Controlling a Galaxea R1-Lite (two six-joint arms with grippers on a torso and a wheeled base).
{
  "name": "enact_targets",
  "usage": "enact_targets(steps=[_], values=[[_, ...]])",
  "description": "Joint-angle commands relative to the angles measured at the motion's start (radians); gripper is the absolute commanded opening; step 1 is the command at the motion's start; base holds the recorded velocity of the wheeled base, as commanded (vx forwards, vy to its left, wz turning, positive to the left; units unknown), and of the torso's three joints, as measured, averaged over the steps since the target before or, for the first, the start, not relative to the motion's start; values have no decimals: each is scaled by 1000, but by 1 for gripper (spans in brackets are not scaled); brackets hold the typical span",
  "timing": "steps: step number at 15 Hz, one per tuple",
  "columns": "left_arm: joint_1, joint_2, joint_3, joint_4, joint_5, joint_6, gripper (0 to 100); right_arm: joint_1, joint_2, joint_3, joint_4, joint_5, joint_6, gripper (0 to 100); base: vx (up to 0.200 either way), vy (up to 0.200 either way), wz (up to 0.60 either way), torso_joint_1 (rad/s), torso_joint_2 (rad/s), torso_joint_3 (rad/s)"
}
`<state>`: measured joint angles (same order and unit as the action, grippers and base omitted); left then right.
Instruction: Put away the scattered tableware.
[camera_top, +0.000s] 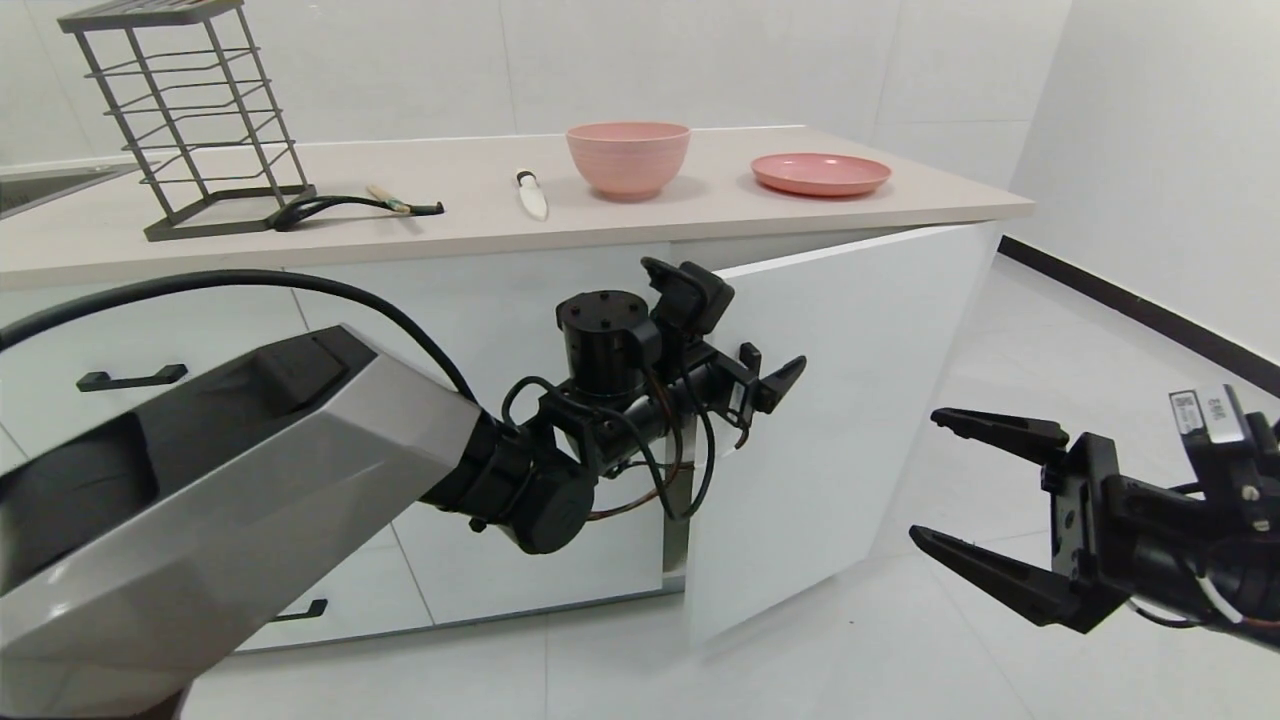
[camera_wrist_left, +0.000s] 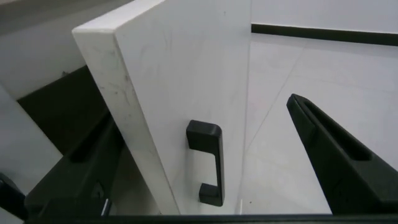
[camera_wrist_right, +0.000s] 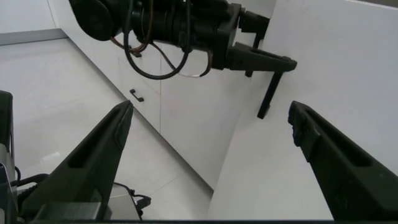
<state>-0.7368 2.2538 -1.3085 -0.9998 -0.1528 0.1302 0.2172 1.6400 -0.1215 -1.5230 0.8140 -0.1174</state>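
Tableware sits on the countertop (camera_top: 480, 215): a pink bowl (camera_top: 628, 158) near the middle, a pink plate (camera_top: 821, 173) toward the right end, and a small white utensil (camera_top: 532, 193) beside the bowl. A wire dish rack (camera_top: 190, 120) at the left end holds nothing. Below, the left gripper (camera_wrist_left: 186, 124) is spread astride the free edge of the part-open cabinet door (camera_top: 850, 420), with the upright handle (camera_wrist_left: 208, 163) between its fingers and untouched. The right gripper (camera_top: 925, 475), also spread, hangs well apart to the door's right. The cabinet's inside is too dark to read.
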Motion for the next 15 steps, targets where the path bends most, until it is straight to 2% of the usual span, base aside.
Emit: enact_targets(steps=[1,2,3,7,12,15], values=[[-23,-45,35,-3,-1,-1,100,1,-19,14,0,1,-1,100,0,0,0,0,0,0],[-23,-45,35,-3,-1,-1,100,1,-19,14,0,1,-1,100,0,0,0,0,0,0],[-46,-51,37,-5,-1,-12,100,1,-19,19,0,1,-1,100,0,0,0,0,0,0],[-72,-62,43,-5,1,-12,100,1,-22,26,0,1,-2,100,0,0,0,0,0,0],[-87,-125,181,-51,-1,-12,100,-7,-42,23,0,1,-4,100,0,0,0,0,0,0],[-95,-128,187,-53,-1,-12,100,-15,-42,20,0,1,-4,100,0,0,0,0,0,0]])
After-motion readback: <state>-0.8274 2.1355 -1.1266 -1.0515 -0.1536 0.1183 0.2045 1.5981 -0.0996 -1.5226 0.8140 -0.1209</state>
